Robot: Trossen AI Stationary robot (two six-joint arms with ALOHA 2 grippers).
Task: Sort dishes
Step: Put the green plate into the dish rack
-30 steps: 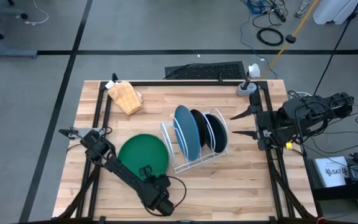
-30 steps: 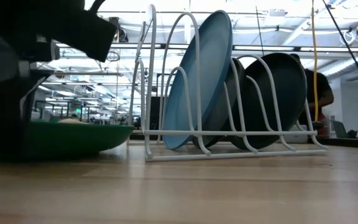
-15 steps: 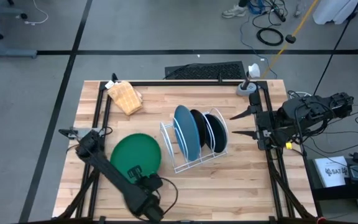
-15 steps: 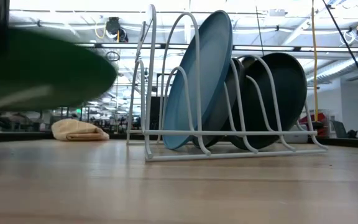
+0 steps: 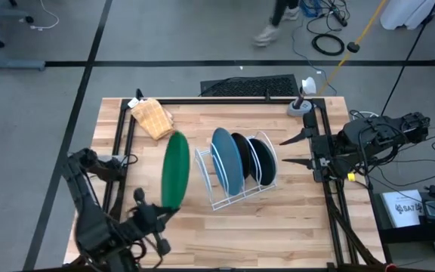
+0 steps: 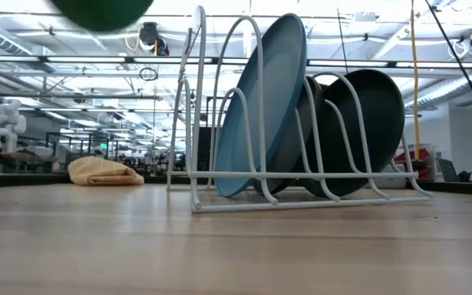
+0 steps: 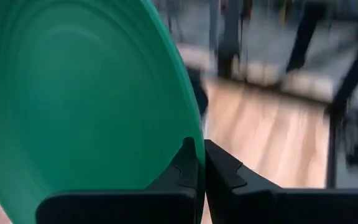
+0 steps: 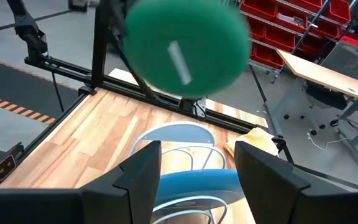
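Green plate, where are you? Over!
Left gripper shut on green plate, lifted on edge beside white rack. Right gripper open, parked right. Nothing blocking.

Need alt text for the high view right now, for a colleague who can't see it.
The left gripper holds the green plate on edge beside the white rack, which holds the blue plate and two darker plates. The right gripper waits at the table's right edge.

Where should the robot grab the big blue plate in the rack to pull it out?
Probably by the top rim of the blue plate, coming from above. It stands on edge, leaning in the white wire rack, so only its upper edge pokes free of the wires. The black plate sits close behind, so thin jaws fit best.
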